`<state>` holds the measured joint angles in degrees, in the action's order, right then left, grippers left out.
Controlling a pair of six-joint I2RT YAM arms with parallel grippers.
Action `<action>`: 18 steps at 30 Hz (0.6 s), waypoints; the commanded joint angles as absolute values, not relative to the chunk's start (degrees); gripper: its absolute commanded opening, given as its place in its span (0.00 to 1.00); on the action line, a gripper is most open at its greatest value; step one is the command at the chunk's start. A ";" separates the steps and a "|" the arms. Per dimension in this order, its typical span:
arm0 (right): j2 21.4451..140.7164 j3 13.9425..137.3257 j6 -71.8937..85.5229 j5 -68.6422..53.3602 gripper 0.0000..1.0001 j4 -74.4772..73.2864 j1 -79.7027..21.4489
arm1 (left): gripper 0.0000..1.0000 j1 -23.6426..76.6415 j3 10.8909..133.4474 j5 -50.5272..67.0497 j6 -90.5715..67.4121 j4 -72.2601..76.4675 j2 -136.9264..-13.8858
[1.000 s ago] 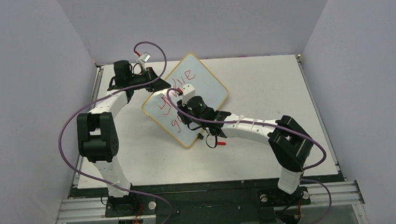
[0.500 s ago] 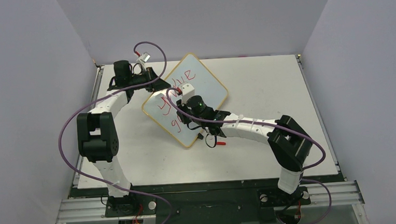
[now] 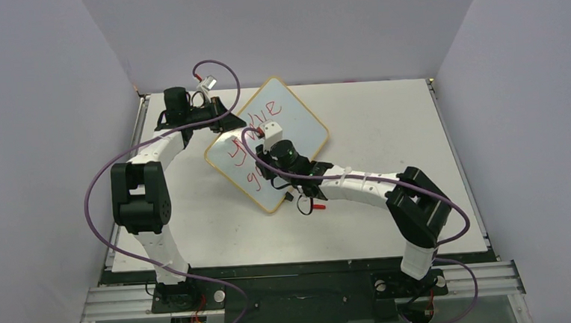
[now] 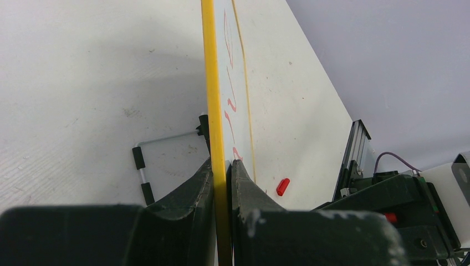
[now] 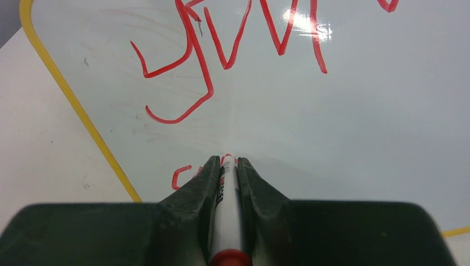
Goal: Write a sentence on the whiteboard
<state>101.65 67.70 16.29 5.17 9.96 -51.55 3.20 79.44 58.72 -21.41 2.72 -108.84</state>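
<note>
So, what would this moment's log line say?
left jaws: shut on whiteboard edge | right jaws: shut on marker | sentence: second line begun

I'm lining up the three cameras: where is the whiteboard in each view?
Top external: the whiteboard sits at centre, turned like a diamond, between the two arms.
Left wrist: the whiteboard is seen edge-on, running up the middle, pinched by the left gripper.
Right wrist: the whiteboard fills most of the picture, beyond the right gripper, which holds a marker.
Shared landmark: the yellow frame.
</note>
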 commanded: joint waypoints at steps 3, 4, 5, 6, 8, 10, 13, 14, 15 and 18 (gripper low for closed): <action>100.57 65.09 16.96 6.92 0.00 8.53 -51.06 | 0.00 3.91 80.60 57.15 -15.29 9.85 -108.91; 100.35 64.88 17.00 7.02 0.00 8.53 -51.04 | 0.00 3.86 80.60 57.18 -15.29 9.91 -108.90; 100.23 64.74 17.02 7.03 0.00 8.53 -51.01 | 0.00 3.86 80.60 57.21 -15.29 9.92 -108.90; 100.03 64.50 17.04 7.12 0.00 8.53 -51.05 | 0.00 3.87 80.60 57.17 -15.29 9.93 -108.94; 99.88 64.18 17.08 7.12 0.00 8.66 -51.05 | 0.00 3.87 80.60 57.16 -15.29 9.91 -108.90; 99.73 63.79 17.27 7.08 0.00 8.62 -51.13 | 0.00 3.87 80.60 57.20 -15.27 9.90 -108.83; 99.55 63.19 17.48 6.96 0.00 8.82 -51.18 | 0.00 3.91 80.60 57.21 -15.29 9.90 -108.83; 99.56 62.93 17.60 6.77 0.00 8.89 -51.25 | 0.00 3.88 80.60 57.21 -15.29 9.88 -108.82; 99.51 62.80 17.68 6.73 0.00 9.06 -51.31 | 0.00 3.87 80.60 57.17 -15.29 9.91 -108.81; 99.30 62.24 17.84 6.58 0.00 9.18 -51.60 | 0.00 3.91 80.61 57.12 -15.27 9.88 -108.82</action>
